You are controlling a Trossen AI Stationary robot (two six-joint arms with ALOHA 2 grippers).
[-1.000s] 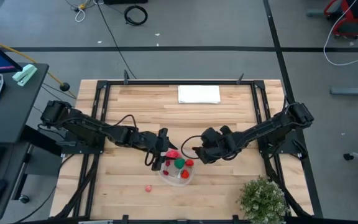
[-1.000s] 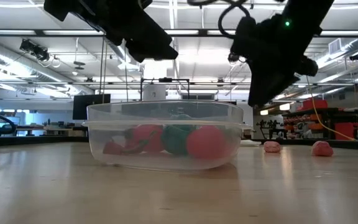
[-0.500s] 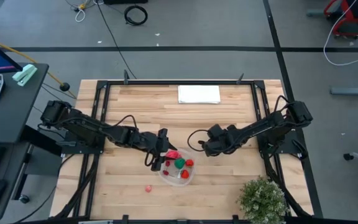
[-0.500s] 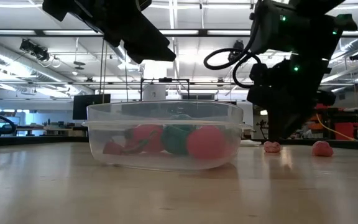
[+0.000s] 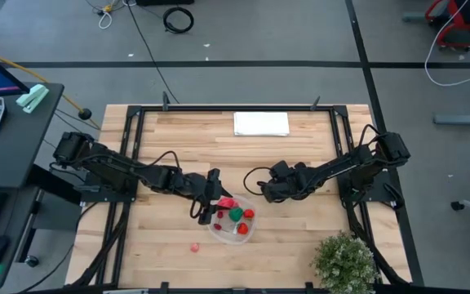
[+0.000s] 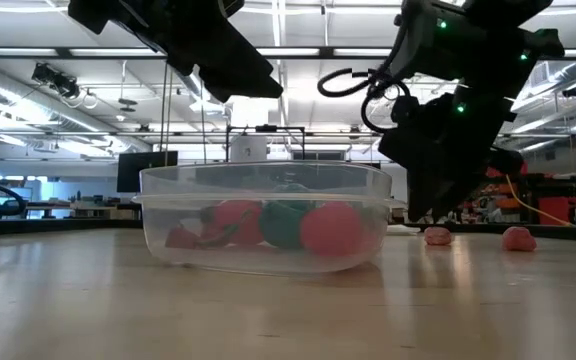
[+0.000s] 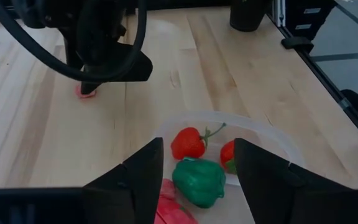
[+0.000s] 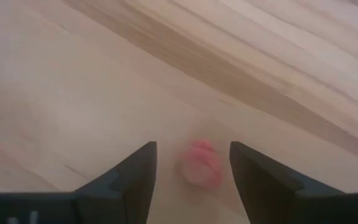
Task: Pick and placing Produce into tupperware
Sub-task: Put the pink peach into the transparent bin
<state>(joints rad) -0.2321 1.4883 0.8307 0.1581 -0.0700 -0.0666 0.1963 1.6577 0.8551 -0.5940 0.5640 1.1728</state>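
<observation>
The clear round tupperware (image 5: 233,223) (image 6: 263,215) stands on the wooden table and holds a green pepper (image 7: 197,180) and red pieces (image 7: 188,143). My left gripper (image 5: 210,206) (image 7: 197,177) hovers open over its left rim. My right gripper (image 5: 258,194) (image 8: 192,152) is low over the table just beyond the tupperware's far-right side, pointing down. Its open fingers stand on either side of a small pink piece (image 8: 199,165) (image 7: 87,92) lying on the wood, without touching it. A second pink piece (image 6: 517,238) lies farther off, and a third (image 5: 194,246) lies near the front edge.
A bushy green plant (image 5: 345,260) stands at the table's near right corner. A flat white rectangle (image 5: 261,123) lies at the far edge. Black frame rails (image 5: 134,139) run along the table's sides. Bare wood lies between the tupperware and the white rectangle.
My right gripper has shifted a little and come down close to the table over the pink piece. My left arm and the tupperware have kept still.
</observation>
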